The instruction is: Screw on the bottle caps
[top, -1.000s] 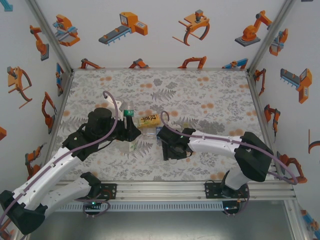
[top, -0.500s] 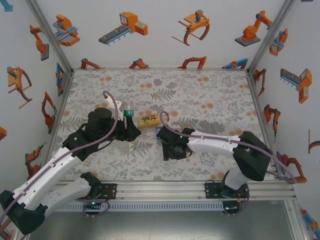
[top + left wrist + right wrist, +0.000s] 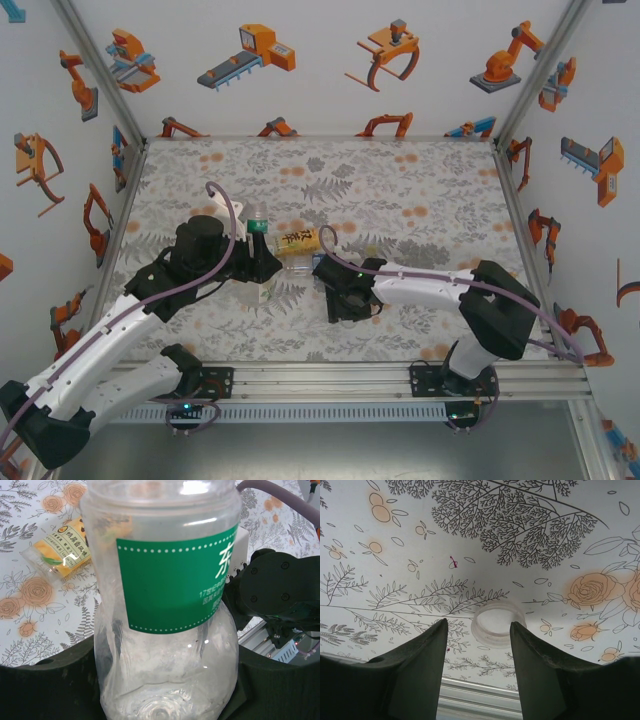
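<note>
A clear bottle with a green label (image 3: 170, 580) stands upright between the dark fingers of my left gripper (image 3: 165, 680), which is shut on its lower body. From above, this bottle (image 3: 258, 226) shows an open neck, with the left gripper (image 3: 262, 264) around it. A yellow-labelled bottle (image 3: 297, 241) lies on its side on the floral mat just right of it, and it also shows in the left wrist view (image 3: 62, 550). A pale round bottle cap (image 3: 498, 622) lies open side up on the mat. My right gripper (image 3: 477, 624) is open, its tips low on either side of the cap's near edge.
The right gripper (image 3: 342, 292) sits at the middle of the mat (image 3: 400, 190), close to the lying bottle. An aluminium rail (image 3: 480, 690) runs along the near edge just behind the right fingers. White walls with orange robot pictures close in three sides.
The right gripper's jaws have narrowed and the arm has sunk slightly. The left arm and its bottle have not moved.
</note>
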Robot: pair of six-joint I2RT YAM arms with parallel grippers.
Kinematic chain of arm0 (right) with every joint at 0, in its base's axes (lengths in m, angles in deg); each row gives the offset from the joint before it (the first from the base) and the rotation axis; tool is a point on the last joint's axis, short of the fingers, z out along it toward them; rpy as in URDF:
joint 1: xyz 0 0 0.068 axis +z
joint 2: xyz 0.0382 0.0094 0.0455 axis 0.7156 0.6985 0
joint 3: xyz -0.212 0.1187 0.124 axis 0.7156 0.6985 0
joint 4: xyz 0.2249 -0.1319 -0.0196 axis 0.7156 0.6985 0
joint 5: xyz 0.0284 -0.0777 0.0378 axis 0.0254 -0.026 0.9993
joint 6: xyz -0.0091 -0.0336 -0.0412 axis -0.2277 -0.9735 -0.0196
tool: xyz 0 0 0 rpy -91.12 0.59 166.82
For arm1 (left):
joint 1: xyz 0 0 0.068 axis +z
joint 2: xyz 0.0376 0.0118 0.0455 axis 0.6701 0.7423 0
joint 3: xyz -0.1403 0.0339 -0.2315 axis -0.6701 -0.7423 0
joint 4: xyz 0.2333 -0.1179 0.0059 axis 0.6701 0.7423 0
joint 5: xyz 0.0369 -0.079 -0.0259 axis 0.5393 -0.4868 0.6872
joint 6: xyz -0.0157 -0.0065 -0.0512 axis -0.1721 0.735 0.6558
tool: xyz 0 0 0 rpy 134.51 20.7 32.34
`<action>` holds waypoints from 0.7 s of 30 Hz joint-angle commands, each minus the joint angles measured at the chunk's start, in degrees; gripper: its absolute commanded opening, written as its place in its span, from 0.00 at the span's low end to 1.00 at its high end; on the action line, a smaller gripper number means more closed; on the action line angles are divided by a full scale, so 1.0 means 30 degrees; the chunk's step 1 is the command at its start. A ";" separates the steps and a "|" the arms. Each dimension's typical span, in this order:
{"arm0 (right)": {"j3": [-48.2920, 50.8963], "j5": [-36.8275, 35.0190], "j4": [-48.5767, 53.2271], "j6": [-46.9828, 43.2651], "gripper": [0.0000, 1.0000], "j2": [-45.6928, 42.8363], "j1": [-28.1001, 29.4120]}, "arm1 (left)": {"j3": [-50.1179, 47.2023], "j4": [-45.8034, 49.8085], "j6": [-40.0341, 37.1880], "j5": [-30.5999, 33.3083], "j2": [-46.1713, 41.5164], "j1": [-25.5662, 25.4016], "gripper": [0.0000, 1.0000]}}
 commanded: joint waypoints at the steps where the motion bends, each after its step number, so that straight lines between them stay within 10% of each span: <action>1: 0.0184 0.0111 -0.0068 0.0003 0.49 0.0103 -0.0113 | -0.0102 -0.0056 0.0097 -0.0059 -0.0083 0.0014 0.00; 21: 0.0152 -0.0481 0.0997 -0.0114 0.55 -0.1250 -0.0431 | -0.0188 -0.0298 0.0050 -0.0147 0.0165 0.0007 0.00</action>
